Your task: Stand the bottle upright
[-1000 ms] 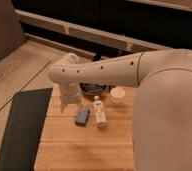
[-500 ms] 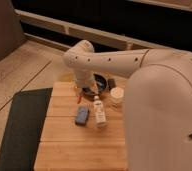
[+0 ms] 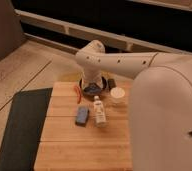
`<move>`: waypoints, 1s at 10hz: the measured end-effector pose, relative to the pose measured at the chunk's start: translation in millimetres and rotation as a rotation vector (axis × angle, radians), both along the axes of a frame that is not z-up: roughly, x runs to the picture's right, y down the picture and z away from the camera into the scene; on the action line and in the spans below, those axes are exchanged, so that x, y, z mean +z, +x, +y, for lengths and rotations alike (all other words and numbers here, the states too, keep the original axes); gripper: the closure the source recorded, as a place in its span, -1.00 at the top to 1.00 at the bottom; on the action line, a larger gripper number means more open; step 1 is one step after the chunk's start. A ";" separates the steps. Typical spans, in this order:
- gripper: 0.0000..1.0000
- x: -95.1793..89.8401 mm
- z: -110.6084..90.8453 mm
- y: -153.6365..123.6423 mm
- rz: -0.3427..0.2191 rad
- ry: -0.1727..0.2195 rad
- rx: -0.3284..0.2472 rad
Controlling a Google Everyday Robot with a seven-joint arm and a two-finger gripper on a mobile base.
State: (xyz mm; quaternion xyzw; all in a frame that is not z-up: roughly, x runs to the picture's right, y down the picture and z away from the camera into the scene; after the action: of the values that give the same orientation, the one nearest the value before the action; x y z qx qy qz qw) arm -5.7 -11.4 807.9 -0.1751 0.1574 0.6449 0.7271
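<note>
The bottle [image 3: 98, 111] is slim and whitish with a white cap. It lies on its side on the wooden table [image 3: 74, 145], cap pointing to the far edge. The flat blue-grey block [image 3: 82, 115] lies just left of it. A short round white cup [image 3: 117, 95] stands to its right rear. My gripper [image 3: 95, 87] hangs as a pale shape under the white arm [image 3: 119, 62], at the table's far edge just behind the bottle's cap. It is largely hidden by the wrist and holds nothing that shows.
A small red object [image 3: 78, 93] lies at the far left of the table near the gripper. A dark mat [image 3: 19, 125] covers the floor left of the table. My large white arm body [image 3: 164, 125] fills the right side.
The arm's elbow has swung to the right and farther back, and the gripper end now sits behind the bottle. The bottle, block and cup have not moved.
</note>
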 end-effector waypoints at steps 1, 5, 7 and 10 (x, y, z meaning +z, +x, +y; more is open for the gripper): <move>0.30 0.6 1.3 2.4 -0.003 0.001 -0.006; 0.30 0.9 3.2 0.5 -0.004 -0.002 -0.011; 0.30 9.7 29.3 3.2 0.009 -0.041 -0.005; 0.30 22.2 53.4 8.6 0.035 -0.060 0.014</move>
State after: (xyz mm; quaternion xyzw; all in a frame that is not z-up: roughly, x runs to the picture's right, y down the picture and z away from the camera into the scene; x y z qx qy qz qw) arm 2.9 42.1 830.1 -0.1868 0.1883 0.6479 0.7141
